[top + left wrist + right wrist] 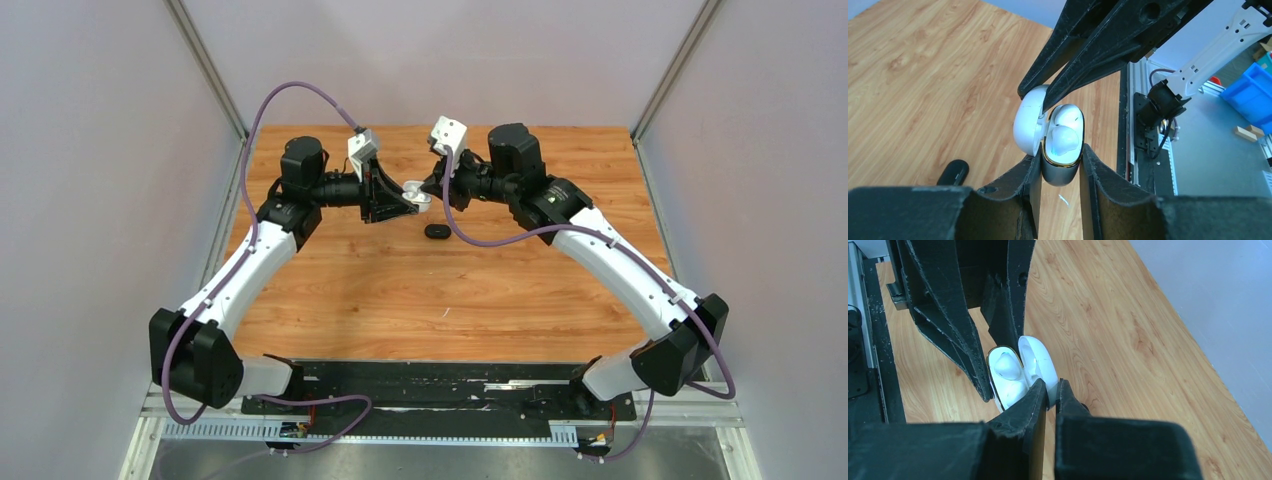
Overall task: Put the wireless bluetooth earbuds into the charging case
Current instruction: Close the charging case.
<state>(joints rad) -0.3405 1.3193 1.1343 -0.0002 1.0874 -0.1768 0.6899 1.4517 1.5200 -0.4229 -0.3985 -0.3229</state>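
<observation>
Lying on the worktop [400,300] just nearer than the two meeting arms is a small black oval object [437,231]. It sits apart from everything else and touches neither arm. A thin white fleck [446,312] sits further toward the near edge, well apart from it. Purple cables [300,88] loop from each wrist down along the arms.

The worktop is a light wood-grain board, boxed in by pale grey-lilac walls [90,150] with aluminium posts [205,70] at the back corners. The arm bases are bolted to a black plate [430,385] at its near edge. Off to the side, the left wrist view shows a blue bin [1253,95] and a small wooden block [1245,132] on a grey surface.

The charging case [1060,175] is held between the arms above the far middle of the worktop. Its base is grey with a gold rim, and its white lid [1025,125] is swung open to one side. The left end effector [1060,160] pinches the base, one finger against each side. The right end effector [1052,387] has its fingers pressed nearly together on the edge of the lid. The wireless bluetooth earbuds [1064,141] both sit in the wells of the base, one above the other in the left wrist view. The right wrist view shows both too, and a left finger stands at the side of the case.
</observation>
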